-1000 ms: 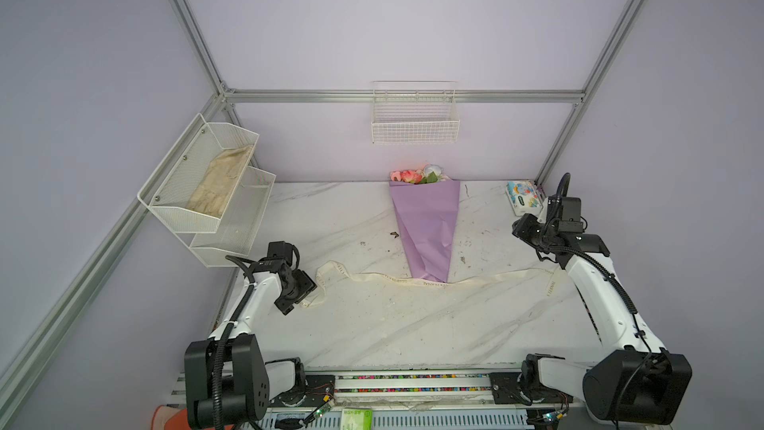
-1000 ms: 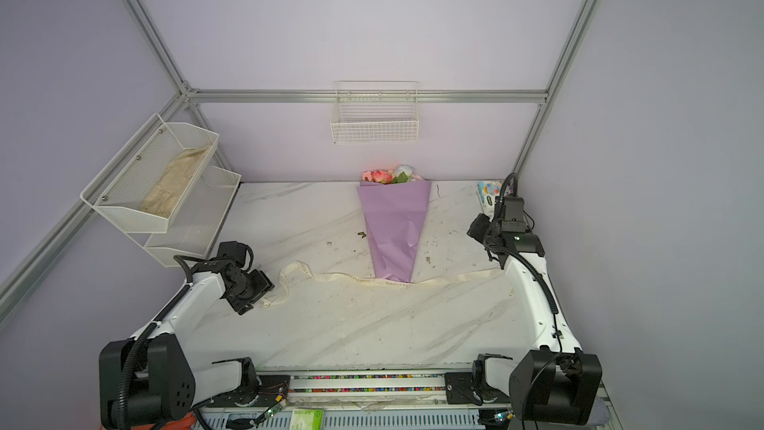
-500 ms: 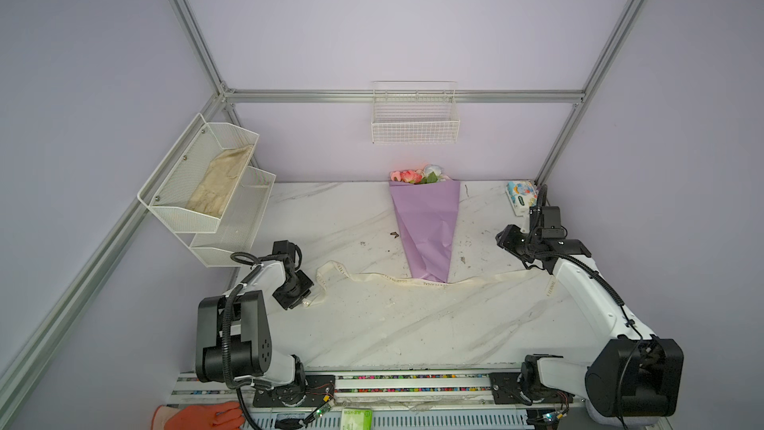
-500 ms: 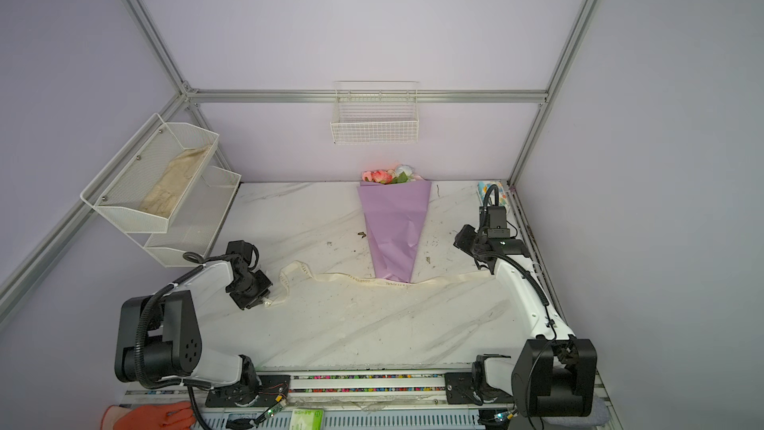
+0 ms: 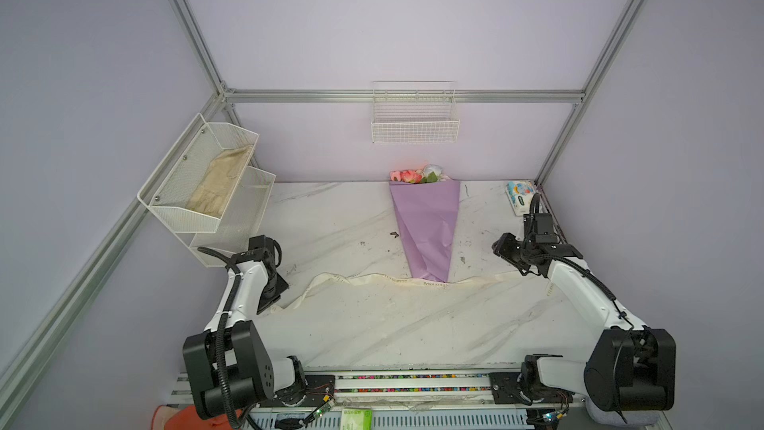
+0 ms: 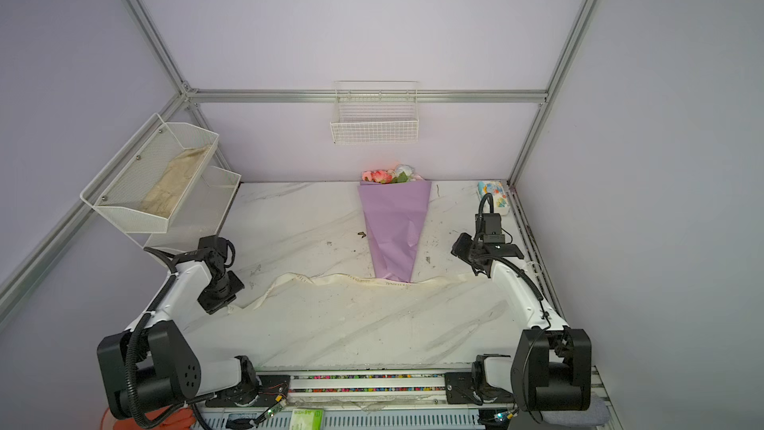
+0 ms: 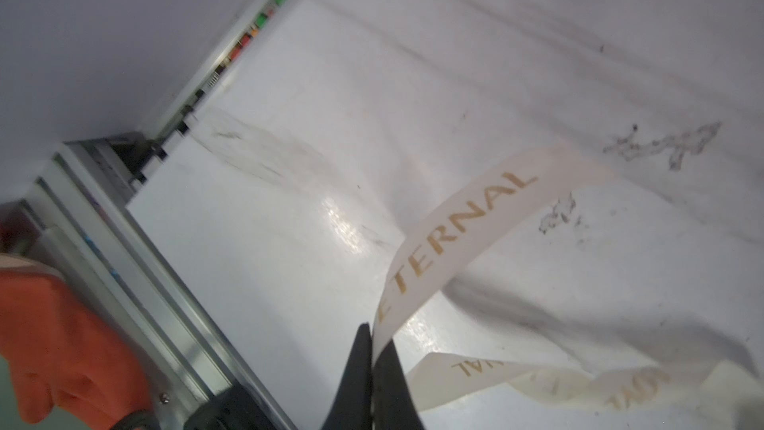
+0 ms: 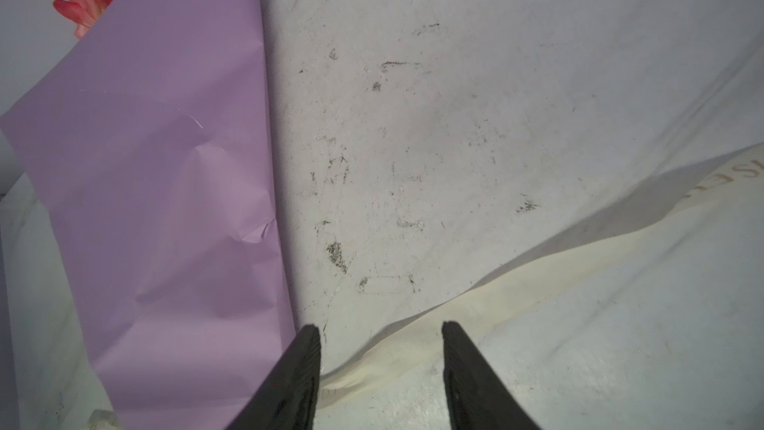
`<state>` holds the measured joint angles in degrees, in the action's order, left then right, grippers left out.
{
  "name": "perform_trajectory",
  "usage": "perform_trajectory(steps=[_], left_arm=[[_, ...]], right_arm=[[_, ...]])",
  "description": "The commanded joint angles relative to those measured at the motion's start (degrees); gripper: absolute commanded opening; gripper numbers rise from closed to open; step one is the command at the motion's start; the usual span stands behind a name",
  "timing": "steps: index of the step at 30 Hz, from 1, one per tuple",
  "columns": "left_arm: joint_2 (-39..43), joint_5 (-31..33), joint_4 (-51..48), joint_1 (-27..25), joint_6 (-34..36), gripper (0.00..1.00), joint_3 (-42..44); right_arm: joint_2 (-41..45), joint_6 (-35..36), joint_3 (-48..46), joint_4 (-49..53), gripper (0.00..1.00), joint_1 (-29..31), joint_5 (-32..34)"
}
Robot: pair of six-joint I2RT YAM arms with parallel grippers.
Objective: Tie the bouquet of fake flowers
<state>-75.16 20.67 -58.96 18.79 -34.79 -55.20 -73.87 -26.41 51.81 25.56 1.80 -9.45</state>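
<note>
The bouquet of fake flowers (image 5: pixel 426 225), pink and white blooms with green leaves in a lilac paper cone, lies flat at the rear middle of the white marble-patterned table (image 5: pixel 372 332). Its flower heads are against the back wall and its narrow tip points toward the robot. A long cream ribbon with gold lettering (image 5: pixel 372 281) runs across the table from left to right and meets that tip; whether it passes beneath the tip I cannot tell. The left gripper (image 7: pixel 374 332) is at the ribbon's left end, its 2 black fingers pinched together on the strip. The right gripper (image 8: pixel 380 326) hangs just to the right of the cone over the ribbon, jaws apart and holding nothing. A white mesh 2-tier shelf (image 5: pixel 198 217) on the left wall holds a crumpled beige cloth (image 5: pixel 219 182) in its upper tier. A white wire basket (image 5: pixel 414 134) hangs on the back wall above the flowers. A printed tissue pack (image 5: pixel 520 196) sits in the far right corner.
</note>
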Motion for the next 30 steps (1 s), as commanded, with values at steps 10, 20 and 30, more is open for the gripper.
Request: perform_trajectory(steps=[10, 20, 30], left_arm=[[-2.82, -1.87, 5.11, 1.42, 8.2, 0.51, -8.96], [0.42, -21.35, 8.0, -6.9, 12.1, 0.75, -9.7], [-18.24, -42.5, 23.5, -27.89, 5.03, 0.92, -25.95]], right_arm=[[-3.23, -0.88, -1.62, -5.29, 0.52, 1.25, -6.65], [-9.66, 0.31, 1.65, -9.88, 0.6, 4.21, -10.71], [-24.84, -2.33, 10.26, -21.62, 0.69, 4.44, -16.58]])
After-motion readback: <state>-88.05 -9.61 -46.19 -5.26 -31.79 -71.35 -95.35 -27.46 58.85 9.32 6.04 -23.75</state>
